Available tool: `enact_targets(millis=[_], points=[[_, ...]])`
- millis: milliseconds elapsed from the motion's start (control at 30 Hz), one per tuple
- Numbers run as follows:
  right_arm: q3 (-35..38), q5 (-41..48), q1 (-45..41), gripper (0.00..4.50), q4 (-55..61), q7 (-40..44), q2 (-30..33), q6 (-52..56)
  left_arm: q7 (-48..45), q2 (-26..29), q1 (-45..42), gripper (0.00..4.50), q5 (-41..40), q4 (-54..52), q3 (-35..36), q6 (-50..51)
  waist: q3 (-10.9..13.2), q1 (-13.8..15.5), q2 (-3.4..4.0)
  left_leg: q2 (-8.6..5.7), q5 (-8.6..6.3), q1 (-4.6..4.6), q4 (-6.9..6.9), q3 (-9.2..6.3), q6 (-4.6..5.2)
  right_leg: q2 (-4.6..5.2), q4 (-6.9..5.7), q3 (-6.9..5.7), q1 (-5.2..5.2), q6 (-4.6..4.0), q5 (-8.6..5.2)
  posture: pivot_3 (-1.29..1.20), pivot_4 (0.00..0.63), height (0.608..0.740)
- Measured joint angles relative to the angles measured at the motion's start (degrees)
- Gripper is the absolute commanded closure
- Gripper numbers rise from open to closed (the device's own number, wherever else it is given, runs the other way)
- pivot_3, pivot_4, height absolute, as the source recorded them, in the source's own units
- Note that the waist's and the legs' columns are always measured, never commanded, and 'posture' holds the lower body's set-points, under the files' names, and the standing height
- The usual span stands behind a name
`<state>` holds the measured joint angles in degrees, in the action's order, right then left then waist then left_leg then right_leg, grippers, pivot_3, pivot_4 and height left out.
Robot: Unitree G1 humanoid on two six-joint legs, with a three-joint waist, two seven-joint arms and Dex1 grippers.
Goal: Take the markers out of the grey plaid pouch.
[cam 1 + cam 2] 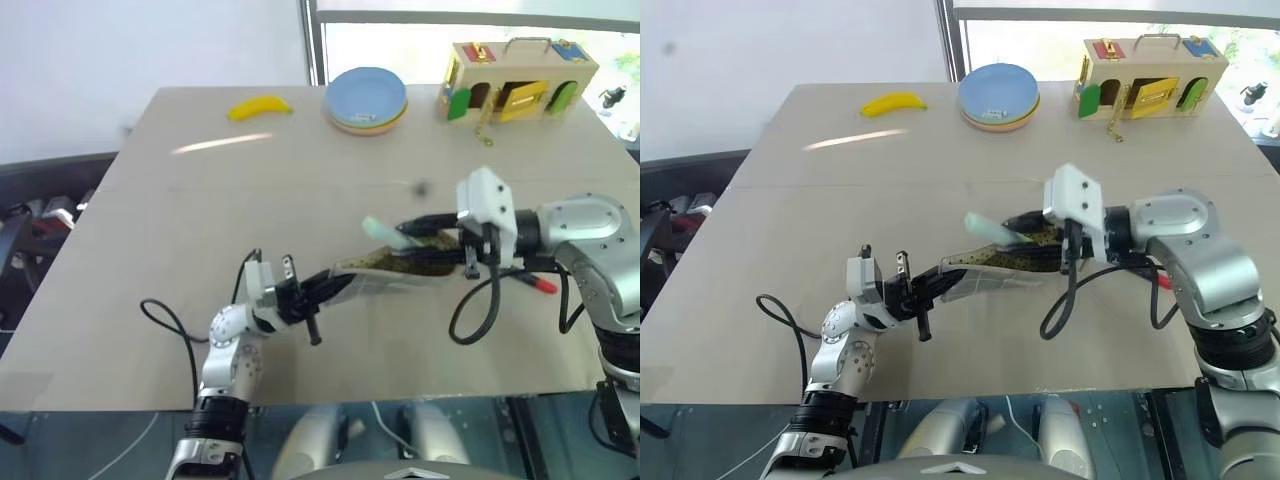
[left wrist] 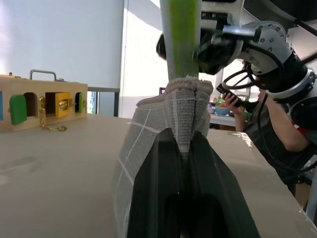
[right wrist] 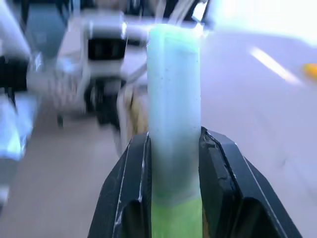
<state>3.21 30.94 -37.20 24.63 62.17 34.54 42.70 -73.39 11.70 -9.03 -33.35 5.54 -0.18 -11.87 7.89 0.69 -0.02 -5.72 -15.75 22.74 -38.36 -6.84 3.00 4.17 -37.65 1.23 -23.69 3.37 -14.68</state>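
Markers are the goal here, and one pale green marker [image 3: 174, 124] is pinched between the two black fingers of the right gripper [image 1: 425, 228], its tip poking up and to the left above the grey plaid pouch [image 1: 395, 268]. Nearest the robot, the left gripper [image 1: 325, 292] is clamped tight on the near left end of that pouch, holding it lifted off the table [image 1: 150, 250] with its tan speckled lining showing along the open top. Just to the right, the right gripper sits at the pouch's far end, and the green marker appears mostly clear of the opening. A second marker with a red tip [image 1: 541, 285] lies on the table at the right, partly behind the right arm. Farther back stand a yellow banana [image 1: 260, 107], a stack of plates with a blue one on top and a wooden latch box [image 1: 518, 80]. The risk, as I judge it, is that the marker slips from a light pinch, or snags the lining and drags the pouch out of the left grip.
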Motion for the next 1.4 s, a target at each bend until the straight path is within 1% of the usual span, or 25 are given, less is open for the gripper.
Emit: enact_targets(millis=[100,167,233,267,300,367,433,467,567,700,833,967,1067,1233,1300,1333,1367,1400], points=[[5.56,2.57,-4.16,3.65,-2.88,-4.9,2.4,3.61,1.18,0.49,-0.22,4.5,0.02,-1.11,0.05,0.41,0.0,0.23,-0.01,0.0,0.0,0.0,0.0,-0.05,0.0,0.0,0.05,-0.08,0.0,0.0,0.0,0.0,0.15,0.74],[7.64,4.62,-4.23,3.65,-5.29,-5.8,7.33,8.48,1.21,1.85,-0.34,4.5,0.2,-1.84,0.18,0.4,0.0,0.38,-0.01,-0.02,0.0,0.03,0.02,-0.06,0.01,0.03,0.1,-0.11,0.0,0.0,0.0,0.0,0.15,0.74],[8.67,4.19,-1.94,3.65,-7.08,-6.06,12.51,10.18,1.26,3.56,-1.67,4.5,0.85,-1.81,0.32,0.3,0.0,0.44,-0.01,-0.02,0.0,0.08,0.02,-0.06,0.01,0.04,0.11,-0.12,0.01,0.0,0.0,0.0,0.15,0.74],[8.21,2.73,-0.14,3.65,-7.89,-6.22,14.94,9.67,1.51,4.15,-2.63,4.5,1.22,-1.79,0.61,0.17,-0.01,0.5,-0.02,-0.02,0.0,0.08,0.02,-0.07,0.01,0.04,0.12,-0.14,0.01,0.0,0.0,0.0,0.15,0.74],[6.0,-1.54,3.72,3.65,-10.95,-6.83,19.18,8.57,2.6,5.32,-4.8,4.5,1.83,-1.76,2.0,-0.1,-0.01,0.45,-0.02,-0.02,0.0,0.07,0.0,-0.04,0.01,0.04,0.1,-0.12,0.01,0.0,0.0,0.0,0.15,0.74],[3.91,-4.9,6.31,3.65,-13.97,-7.95,20.39,7.56,3.74,6.13,-6.21,4.5,2.04,-1.65,3.21,-0.36,-0.01,-0.04,0.02,-0.02,0.0,0.01,0.02,0.17,0.01,0.03,0.01,0.09,-0.01,0.0,0.0,0.0,0.15,0.74],[-0.1,-10.17,8.81,3.65,-18.08,-9.63,21.64,4.14,5.18,6.21,-8.04,4.5,2.72,-1.46,3.72,-0.83,-0.01,-0.43,0.03,0.02,0.0,-0.03,0.04,0.23,0.01,0.0,-0.03,0.16,-0.03,0.0,0.0,0.0,0.15,0.74],[-2.35,-13.37,9.93,3.18,-20.88,-10.27,22.12,1.04,6.65,6.79,-8.61,4.5,4.14,-1.47,3.81,-1.14,-0.01,-0.67,0.03,0.03,0.0,-0.05,0.05,0.25,0.01,-0.02,-0.06,0.18,-0.05,0.0,0.0,0.0,0.15,0.74],[-4.6,-16.67,11.36,1.84,-24.67,-9.76,22.56,-2.89,9.42,8.86,-8.29,4.5,7.46,-1.43,3.99,-1.17,0.0,-1.16,0.05,0.04,0.01,-0.05,0.11,0.28,0.0,-0.03,-0.04,0.23,-0.08,0.0,0.0,0.0,0.15,0.74],[-5.42,-20.38,11.36,0.19,-29.09,-10.31,22.55,-8.08,11.51,8.9,-6.48,4.5,8.61,-1.37,4.67,-3.8,0.0,-1.17,0.04,0.03,0.0,-0.03,0.08,0.27,0.01,-0.02,0.0,0.21,-0.07,0.0,0.0,0.0,0.15,0.74],[-4.38,-19.98,11.44,0.19,-29.38,-9.82,22.48,-8.44,14.04,9.82,-6.71,4.5,11.39,1.32,6.9,-9.1,0.0,-0.99,0.04,0.04,0.01,-0.04,0.08,0.25,0.0,-0.04,-0.02,0.2,-0.07,0.0,0.0,0.0,0.15,0.74],[-1.04,-16.58,11.76,0.19,-24.25,-9.59,21.18,-7.13,18.01,10.37,-9.34,4.5,16.01,8.81,8.53,-17.57,0.01,-0.8,0.04,0.04,0.0,-0.02,0.06,0.23,0.01,-0.03,0.0,0.18,-0.06,0.01,0.0,0.0,0.15,0.74],[0.36,-14.66,13.12,0.19,-20.9,-9.7,20.83,-5.52,18.83,11.25,-10.9,4.5,17.14,13.08,8.91,-22.83,0.0,-0.45,0.03,0.03,0.0,0.0,0.07,0.22,0.01,-0.02,0.02,0.16,-0.06,0.0,0.0,0.0,0.15,0.74],[2.91,-12.44,18.01,0.19,-17.08,-10.2,20.74,-3.63,17.61,15.78,-10.8,4.5,18.18,21.33,9.33,-30.99,0.01,0.03,0.04,0.02,0.0,0.01,0.07,0.22,0.01,-0.01,0.03,0.17,-0.07,0.01,0.0,0.0,0.15,0.74],[4.68,-10.97,19.55,0.14,-15.23,-10.22,20.71,-2.4,17.24,16.57,-10.1,3.79,18.3,22.2,9.2,-32.05,0.0,0.04,0.04,0.02,0.0,0.01,0.07,0.22,0.01,-0.01,0.01,0.17,-0.07,0.01,0.0,0.0,0.15,0.74],[5.63,-10.07,20.28,0.14,-14.25,-10.19,20.66,-1.8,17.46,16.91,-9.56,3.52,18.64,22.33,9.18,-32.17,0.0,0.06,0.04,0.03,0.0,0.01,0.07,0.19,0.01,-0.01,0.01,0.15,-0.06,0.01,0.0,0.0,0.15,0.74],[7.22,-8.8,21.59,0.14,-12.95,-10.05,20.48,-1.28,17.79,17.09,-9.16,2.98,18.75,22.63,9.15,-32.32,0.0,0.13,0.04,0.03,0.0,0.01,0.07,0.18,0.01,-0.01,0.01,0.14,-0.06,0.01,0.0,0.0,0.15,0.74],[8.62,-7.61,22.86,0.14,-11.68,-9.88,20.18,-0.74,18.07,17.19,-8.81,2.66,18.66,22.82,9.17,-32.38,0.0,0.14,0.03,0.03,0.0,0.0,0.07,0.16,0.01,-0.01,0.01,0.12,-0.05,0.0,0.0,0.0,0.15,0.74]])
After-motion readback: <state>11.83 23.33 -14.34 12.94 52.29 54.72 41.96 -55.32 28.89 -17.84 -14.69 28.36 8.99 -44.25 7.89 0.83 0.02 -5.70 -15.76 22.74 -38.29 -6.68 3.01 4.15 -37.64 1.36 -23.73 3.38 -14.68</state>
